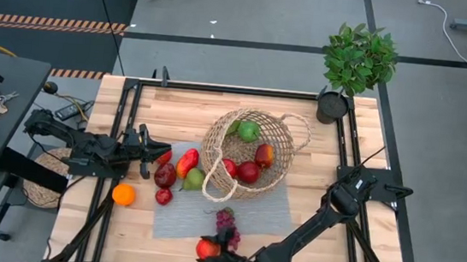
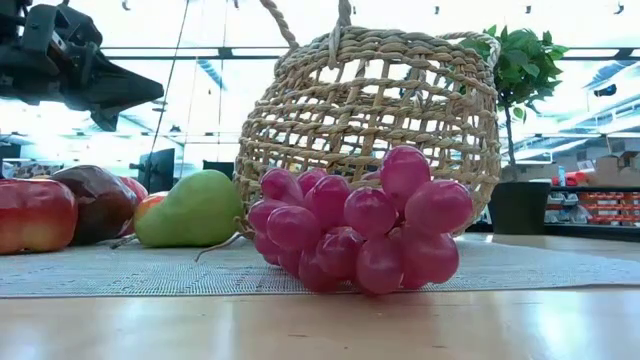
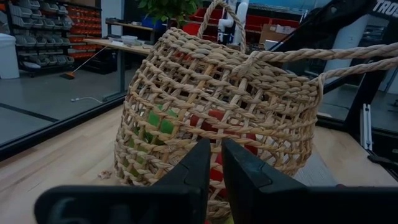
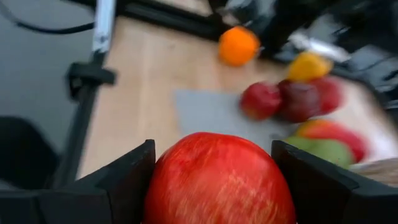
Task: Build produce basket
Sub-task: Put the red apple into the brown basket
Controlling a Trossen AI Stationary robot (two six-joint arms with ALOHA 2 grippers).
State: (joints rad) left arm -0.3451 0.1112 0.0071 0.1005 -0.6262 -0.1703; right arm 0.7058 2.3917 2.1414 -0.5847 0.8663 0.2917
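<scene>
Wooden planks are carrying everything I am working on, with a grey mat [image 1: 247, 214] spread across the middle of the surface [image 1: 176, 104]. Nearest to me, at the front edge, my right jaws [image 1: 209, 253] are standing fairly wide around a red apple [image 4: 217, 180], which is filling the gap between the two fingers; I am judging this piece to be on its way to the basket. Just beyond it the purple grapes [image 2: 355, 225] are lying on the mat's front edge, not yet collected. Farther in, the basket [image 1: 253, 154] is standing upright on the mat, its tan open weave showing a green fruit [image 1: 249, 131] and several red ones already inside. Beside it a green pear [image 1: 194, 179], a red-and-yellow pepper [image 1: 186, 162] and dark red fruits [image 1: 165, 176] are waiting, and an orange [image 1: 123, 193] is sitting on bare wood. My left jaws [image 1: 141, 152] are hovering by that cluster, pressed shut and holding nothing. I am reckoning the job is well under halfway. At the far corner a potted plant [image 1: 356, 61] is standing.
</scene>
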